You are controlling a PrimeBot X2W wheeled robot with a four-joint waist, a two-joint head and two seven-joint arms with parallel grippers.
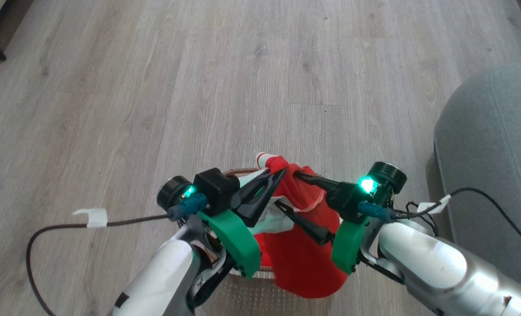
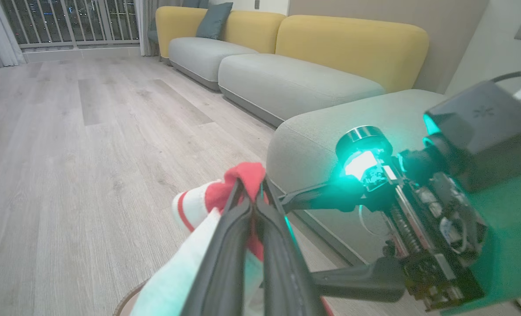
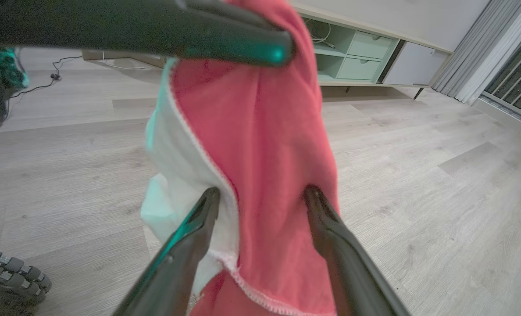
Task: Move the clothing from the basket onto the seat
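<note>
A bright red garment [image 1: 302, 259] with white trim hangs lifted over the basket [image 1: 260, 274], whose brown rim peeks out under my arms. My left gripper [image 1: 279, 172] is shut on the garment's top fold; in the left wrist view its fingers [image 2: 243, 219] pinch the red cloth [image 2: 247, 173] beside a white striped band. My right gripper [image 1: 287, 188] is open, one finger on each side of the hanging cloth. The right wrist view shows the red fabric [image 3: 260, 145] draped between the spread fingers [image 3: 199, 219]. The grey seat [image 1: 493, 145] stands to the right.
Pale wood floor [image 1: 199, 87] stretches ahead. A dark cable [image 1: 58, 228] with a white tag trails at the left. The left wrist view shows a yellow and grey sofa [image 2: 287, 70] beyond the seat [image 2: 374, 118]. A low cabinet with drawers [image 3: 357, 57] lines the wall.
</note>
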